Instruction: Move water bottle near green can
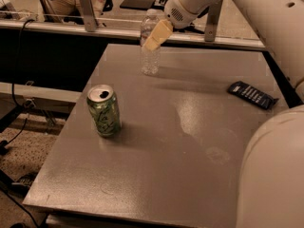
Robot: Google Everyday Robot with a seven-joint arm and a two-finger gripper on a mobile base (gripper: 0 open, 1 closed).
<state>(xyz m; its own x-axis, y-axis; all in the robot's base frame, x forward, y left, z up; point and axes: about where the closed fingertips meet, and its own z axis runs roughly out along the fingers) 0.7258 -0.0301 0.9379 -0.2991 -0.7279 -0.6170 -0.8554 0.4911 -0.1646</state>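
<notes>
The clear ribbed bottle point(150, 61) stands upright near the far edge of the bench point(190, 151), with the gripper point(158, 34) at its upper part. The green can point(103, 111), pale-swirled and silver-topped, stands upright well apart, nearer the camera.

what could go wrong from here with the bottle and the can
1. The gripper sits high against the water bottle, which is tall and narrow. A sideways push might tip it, and it stands close to the far edge of the table.
2. The green can stands near the table's left edge. Bringing the bottle in too tightly could knock the can over or off.
</notes>
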